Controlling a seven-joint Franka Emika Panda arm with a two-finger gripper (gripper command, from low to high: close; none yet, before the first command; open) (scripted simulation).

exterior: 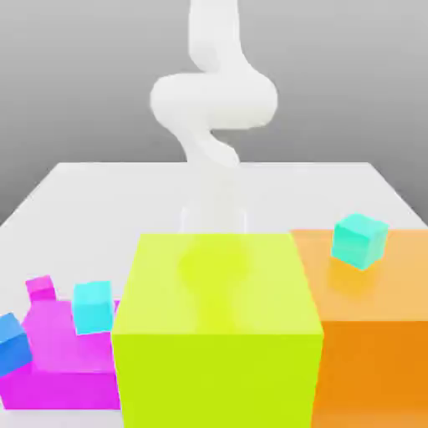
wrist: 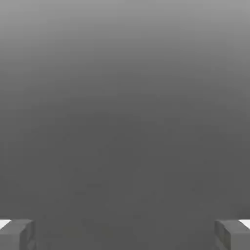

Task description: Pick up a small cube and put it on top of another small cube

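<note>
- The gripper (wrist: 125, 234) has its jaws spread wide: in the hand view the two fingertips stand well apart, at opposite sides of the picture, with plain grey between them.
- Both fingertips are grey and blocky, with a small white patch beside each.
- The jaws are free, touching neither a cube nor a block.
- The arm (exterior: 214, 100) is white and stands upright behind the blocks, near the middle of the exterior view. It rises from its base, bends out in a thick rounded bulge to both sides, and runs up past the top of the picture.
- The pink cube (exterior: 40, 287) is at the exterior view's left, by the far left corner of the magenta block (exterior: 71, 389). Whether it touches that block, I cannot tell.
- The cyan cube (exterior: 93, 307) appears over the magenta block's top, between the pink cube and the lime block (exterior: 219, 380). Its exact contact with the magenta block is unclear.
- The blue cube (exterior: 12, 344) is tilted in outline and cut by the exterior view's left edge, overlapping the magenta block's left side in the picture.
- The lime block is the big one in front, between the magenta block and the orange block (exterior: 372, 368).
- The turquoise cube (exterior: 359, 241) appears over the orange block's top, turned so an edge faces forward.
- A pale table (exterior: 100, 209) spreads behind the blocks and around the arm's base.
</note>
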